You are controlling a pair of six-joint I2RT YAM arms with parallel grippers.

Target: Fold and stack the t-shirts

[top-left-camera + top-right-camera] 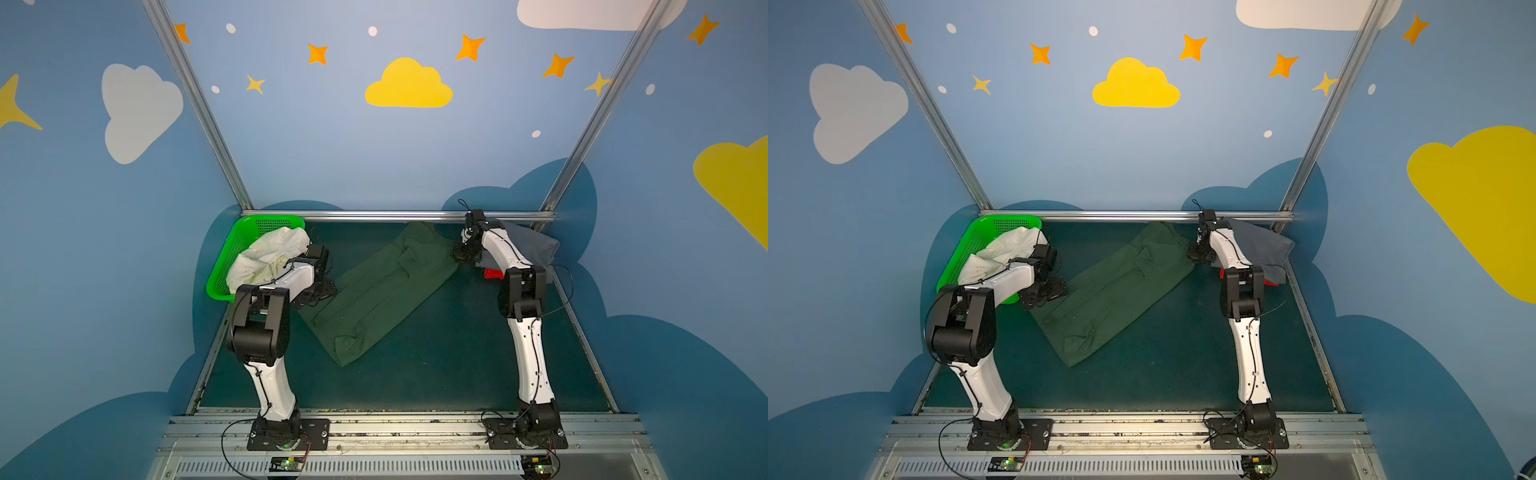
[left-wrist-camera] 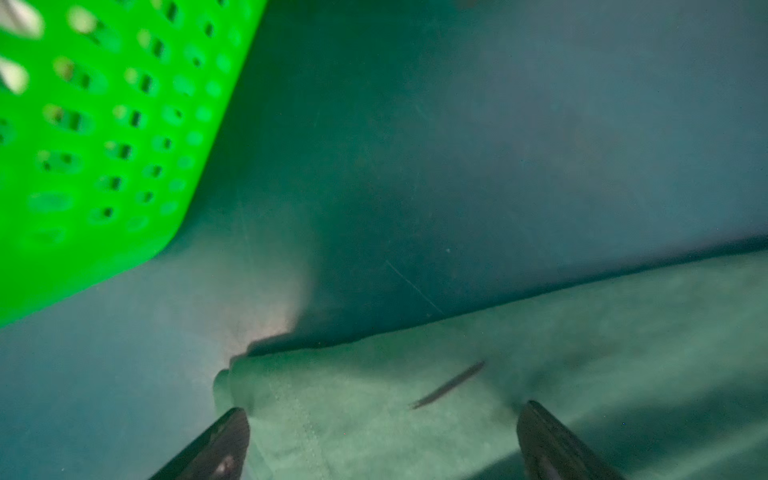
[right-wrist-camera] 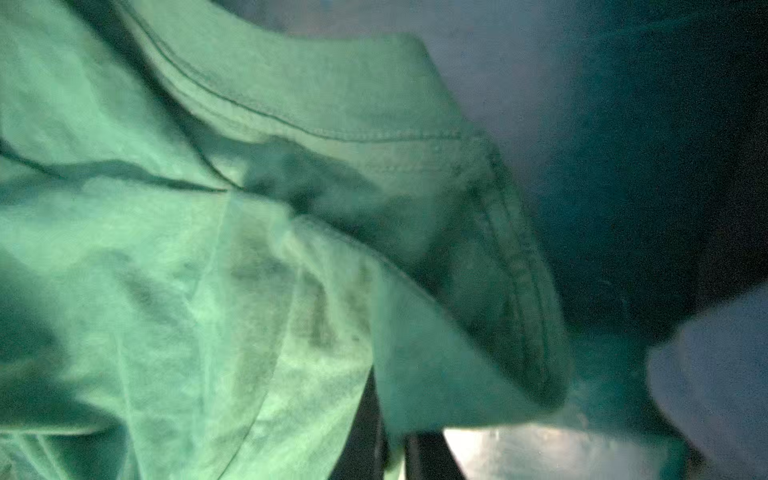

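Dark green t-shirt (image 1: 374, 286) lies as a long, part-folded diagonal band on the desk (image 1: 457, 353), laid out, I judge, so each end can be gripped for the next fold. My right claw (image 1: 461, 255) is clenched on its far end, arm stretched forward and low. My left claw (image 2: 382, 415) is released, straddling the corner beside the basket (image 1: 232, 249), forearm angled down.

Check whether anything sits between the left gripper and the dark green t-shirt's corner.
Nothing visible does. In the left wrist view the left gripper is open, its fingers straddling the corner of the dark green t-shirt. The green basket stands off to one side, apart from the shirt.
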